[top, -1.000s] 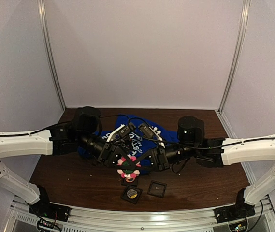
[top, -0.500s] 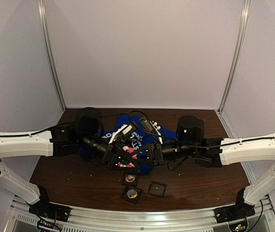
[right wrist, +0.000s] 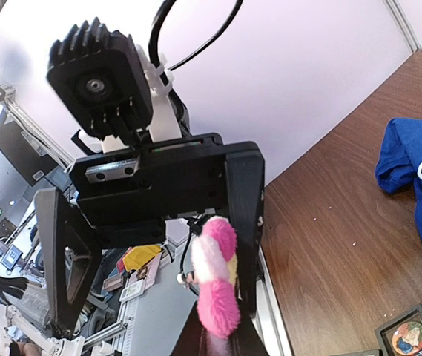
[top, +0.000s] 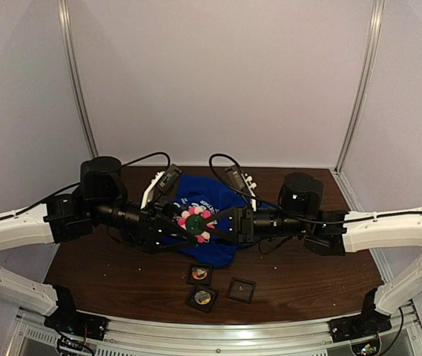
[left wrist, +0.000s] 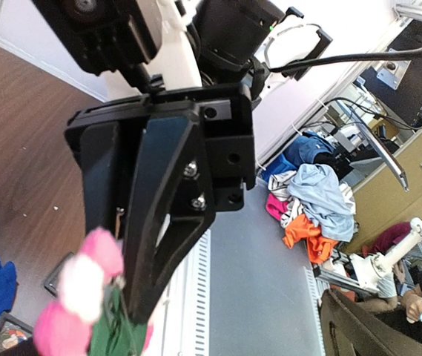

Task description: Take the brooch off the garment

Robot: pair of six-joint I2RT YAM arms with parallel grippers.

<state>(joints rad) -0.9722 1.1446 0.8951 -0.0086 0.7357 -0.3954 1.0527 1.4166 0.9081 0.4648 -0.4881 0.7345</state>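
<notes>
Our right pincer point(left wrist: 133, 297) clamps the fluffy pink-and-white pom-pom brooch point(top: 196, 220) above the royal-blue T-shirt point(top: 205, 185); our left pincer point(top: 179, 225) gapes empty, so we risk the brooch slipping free.

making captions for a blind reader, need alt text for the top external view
Two robot arms meet mid-table above a crumpled blue T-shirt, the right gripper shut on a pink, white and green brooch and the left gripper open beside it. Three small square boxes lie in front on the brown table.
</notes>
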